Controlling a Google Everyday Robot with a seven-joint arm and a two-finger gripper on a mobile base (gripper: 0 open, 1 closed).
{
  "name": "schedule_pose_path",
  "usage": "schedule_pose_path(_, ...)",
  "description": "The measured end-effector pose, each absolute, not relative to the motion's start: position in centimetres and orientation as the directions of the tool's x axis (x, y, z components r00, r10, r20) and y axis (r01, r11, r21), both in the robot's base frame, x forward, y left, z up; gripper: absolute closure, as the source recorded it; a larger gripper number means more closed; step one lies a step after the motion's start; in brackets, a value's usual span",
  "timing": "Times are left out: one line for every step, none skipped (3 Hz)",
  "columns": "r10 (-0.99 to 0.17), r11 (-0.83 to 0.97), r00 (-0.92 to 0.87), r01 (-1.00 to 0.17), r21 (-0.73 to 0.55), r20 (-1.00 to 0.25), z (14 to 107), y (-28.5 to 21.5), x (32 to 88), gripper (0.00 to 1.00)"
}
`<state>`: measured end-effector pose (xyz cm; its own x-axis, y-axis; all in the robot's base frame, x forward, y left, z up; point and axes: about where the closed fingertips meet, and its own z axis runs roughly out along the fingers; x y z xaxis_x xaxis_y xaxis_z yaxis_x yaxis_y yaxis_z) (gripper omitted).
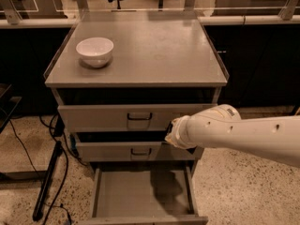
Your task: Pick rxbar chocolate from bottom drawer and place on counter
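Observation:
The bottom drawer is pulled out, and its grey tray shows only the arm's shadow. I see no rxbar chocolate; it is hidden or out of view. My white arm reaches in from the right, and the gripper at its end is in front of the middle drawer, above the open bottom drawer. The arm's thick end covers most of the gripper. The counter is the grey top of the cabinet, with a white bowl on its left side.
Two shut drawers with dark handles sit above the open one. Black cables and a stand leg lie on the speckled floor to the left. Dark cabinets flank both sides. A railing runs behind the counter.

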<state>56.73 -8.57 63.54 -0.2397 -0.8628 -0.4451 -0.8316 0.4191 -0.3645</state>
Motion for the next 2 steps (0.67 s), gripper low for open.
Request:
schedule_pose_path(-0.875,0.403,-0.212,-0.816,-0.414,-0.435,67.7,-9.5,55.4,1.0)
schedule_pose_path(-0.874,0.405,-0.202,-0.805,-0.434,-0.442,69.0,-9.6,55.4,1.0)
